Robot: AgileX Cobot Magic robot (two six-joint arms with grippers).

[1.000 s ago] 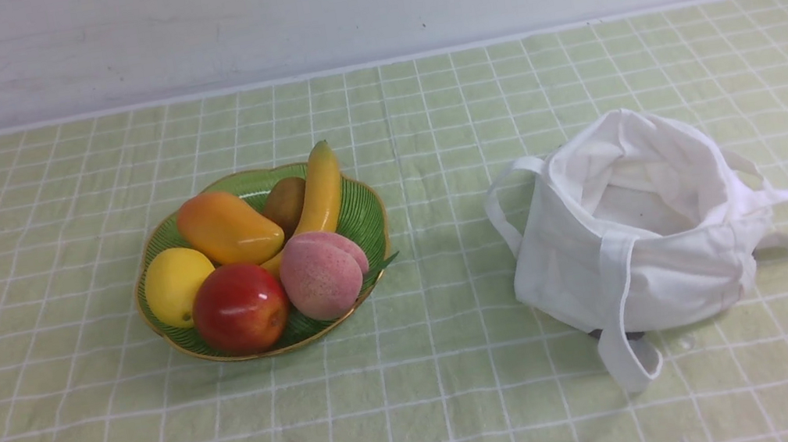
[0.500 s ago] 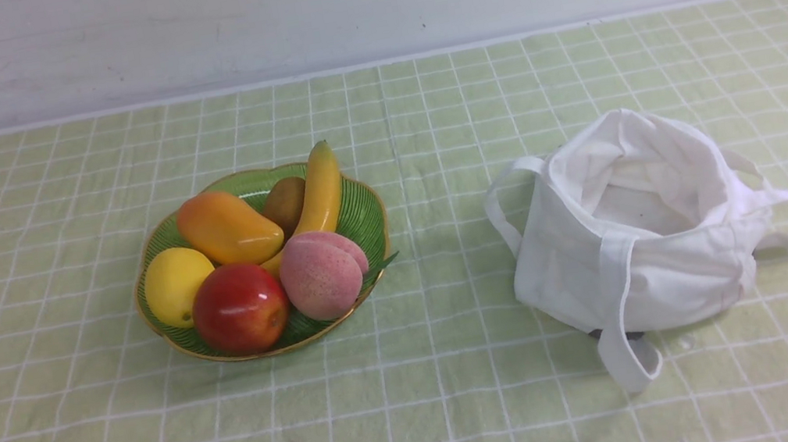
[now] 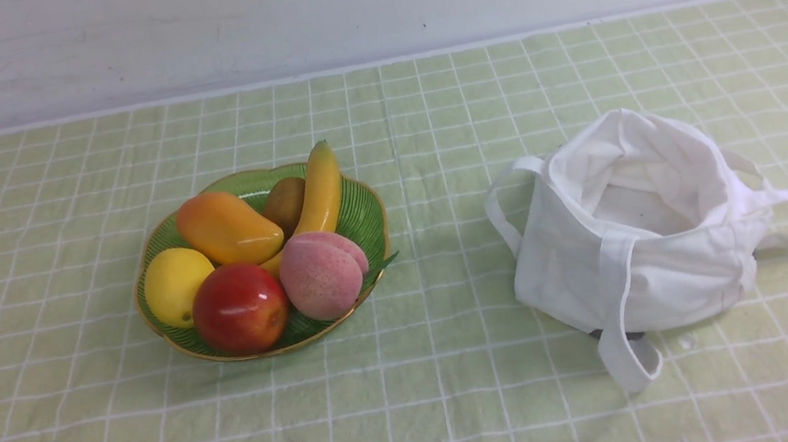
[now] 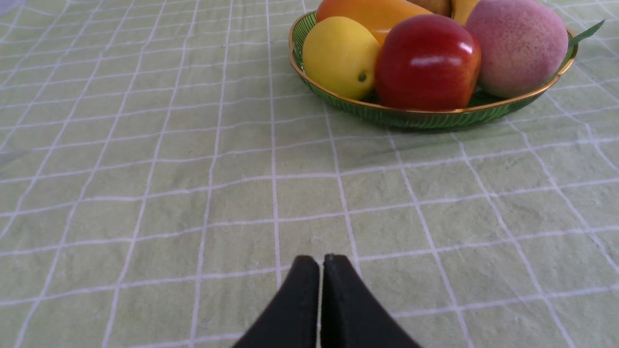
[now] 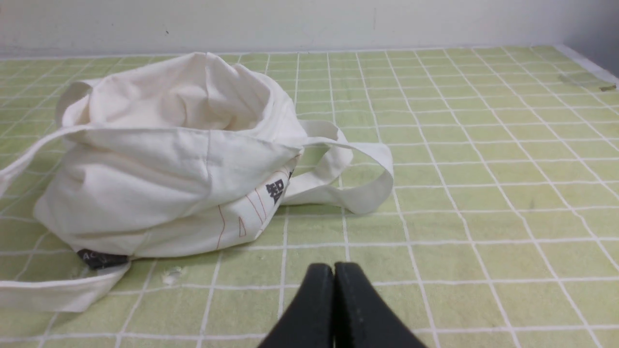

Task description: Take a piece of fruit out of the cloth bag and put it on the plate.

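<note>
The orange-yellow mango [image 3: 227, 227] lies in the green gold-rimmed plate [image 3: 367, 213] on the left of the table, and its near side shows in the left wrist view [image 4: 372, 12]. The white cloth bag [image 3: 647, 268] slumps on the right with its mouth open; only white fabric shows inside it. Neither arm appears in the front view. My left gripper [image 4: 321, 258] is shut and empty, low over the cloth, well short of the plate [image 4: 425, 116]. My right gripper [image 5: 333, 266] is shut and empty, just in front of the bag [image 5: 154, 179].
Sharing the plate with the mango are a yellow lemon [image 3: 177, 285], a red apple [image 3: 239, 308], a pink peach [image 3: 323, 272], a banana [image 3: 319, 189] and a brown kiwi [image 3: 284, 200]. Bag straps [image 3: 625, 358] trail on the green checked tablecloth [image 3: 453, 393]. A white wall stands behind.
</note>
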